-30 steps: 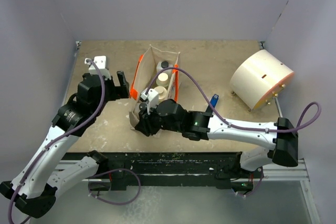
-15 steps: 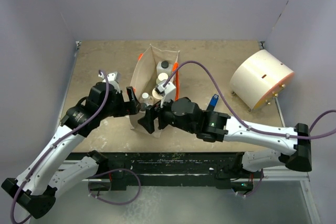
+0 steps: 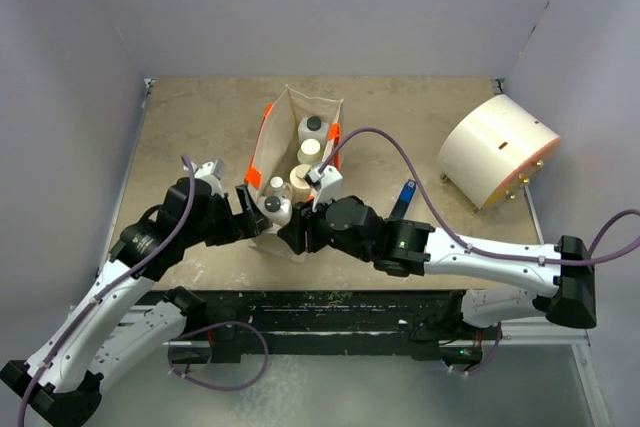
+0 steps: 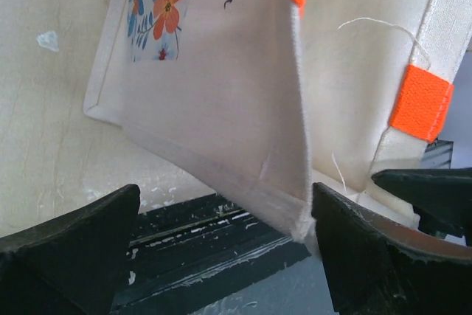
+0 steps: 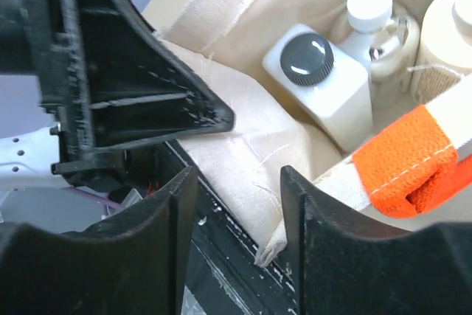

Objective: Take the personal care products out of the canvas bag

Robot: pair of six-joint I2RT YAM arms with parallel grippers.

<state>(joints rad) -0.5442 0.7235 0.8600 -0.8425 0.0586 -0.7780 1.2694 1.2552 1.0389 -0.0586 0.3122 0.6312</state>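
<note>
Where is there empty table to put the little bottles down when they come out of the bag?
Bare table lies left of the canvas bag, up to the far left corner, and between the bag and the cream cylinder, beyond the blue stick. It is crowded at the bag's near end, where the left gripper and right gripper meet.

Both arms reach from the near edge of the bench (image 3: 420,117) toward its middle. The left gripper (image 3: 250,209) and right gripper (image 3: 292,237) face each other, jaws spread.
</note>
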